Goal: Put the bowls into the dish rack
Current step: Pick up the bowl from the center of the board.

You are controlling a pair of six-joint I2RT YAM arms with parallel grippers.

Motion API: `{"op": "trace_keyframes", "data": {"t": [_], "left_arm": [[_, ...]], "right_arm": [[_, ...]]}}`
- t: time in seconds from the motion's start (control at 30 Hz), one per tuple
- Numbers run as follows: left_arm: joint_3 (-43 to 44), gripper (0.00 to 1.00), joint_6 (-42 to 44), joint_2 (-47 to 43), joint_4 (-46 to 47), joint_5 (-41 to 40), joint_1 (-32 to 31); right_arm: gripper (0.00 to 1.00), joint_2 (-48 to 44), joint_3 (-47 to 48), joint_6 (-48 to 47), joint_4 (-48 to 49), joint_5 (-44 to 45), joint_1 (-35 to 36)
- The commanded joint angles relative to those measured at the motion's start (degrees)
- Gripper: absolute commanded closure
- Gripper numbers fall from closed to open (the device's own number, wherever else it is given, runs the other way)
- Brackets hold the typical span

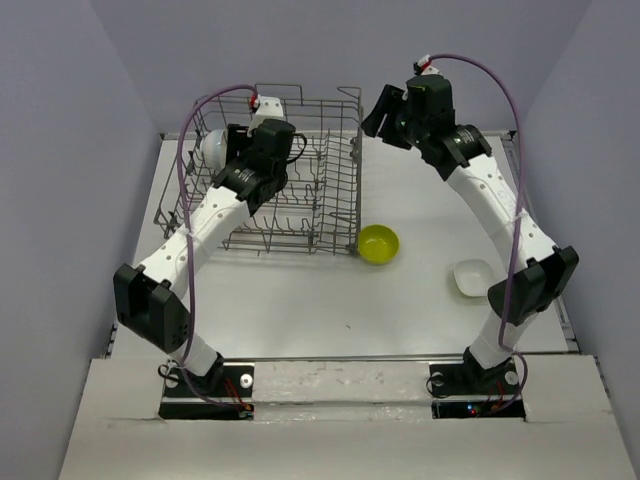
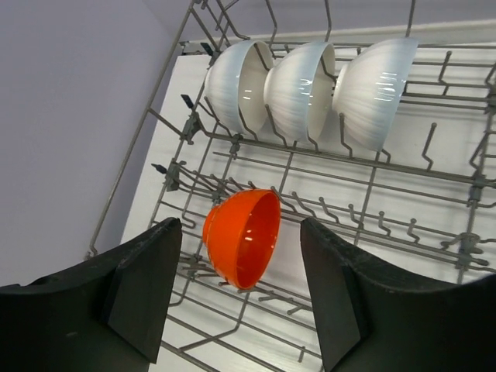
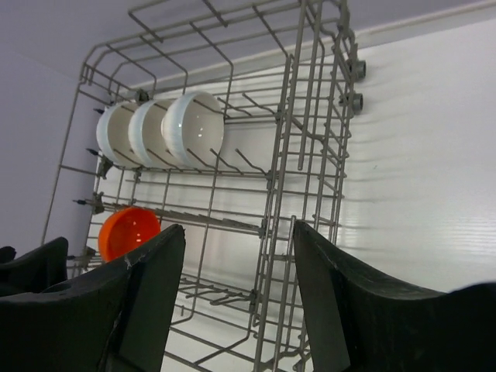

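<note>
The orange bowl (image 3: 129,231) stands on edge, seemingly seated, in the dish rack (image 1: 340,190) at the desk's (image 1: 300,300) far-left corner, so the left gripper (image 2: 237,267), fingers (image 2: 143,287) wide and empty, should lift straight up and clear; the right gripper (image 3: 236,256) hangs partly open.

The white table (image 1: 300,300) carries a grey wire dish rack (image 1: 336,190) far left, a yellow-green round bowl (image 1: 378,244) just beside it, and a small white bowl (image 1: 473,277) right.

The left arm (image 1: 205,228) and right arm (image 1: 495,200) reach forward with elbows bent, the left gripper (image 2: 240,263) spread wide and the right gripper partly open, both empty.
</note>
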Motion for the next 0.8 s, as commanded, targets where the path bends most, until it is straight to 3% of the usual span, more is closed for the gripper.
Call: {"op": "trace_keyframes", "data": {"t": [0.0,0.2,0.3,0.47,0.77], "left_arm": [[-3.53,0.23,-4.6,-7.27,9.11,3.64,-0.35],[-7.31,0.13,-10.4,-13.42,13.94,10.06,-0.27],[-8.71,0.05,-11.55,-16.06,15.7,12.44,-0.35],[-13.71,0.01,-11.9,-21.52,20.27,16.22,-0.62],[-15.31,0.01,-13.75,-26.62,20.11,15.43,-0.7]], "right_arm": [[0.36,-8.78,-2.43,-1.24,-2.76,8.64,-0.36],[0.36,-19.76,-24.03,-1.24,-2.07,18.23,-0.36],[0.36,-21.88,-31.71,-0.45,-1.1,19.2,-0.36],[0.37,-24.61,-45.77,1.13,1.62,18.86,-0.36],[0.38,-22.42,-55.55,2.36,7.6,15.6,-0.36]]}}
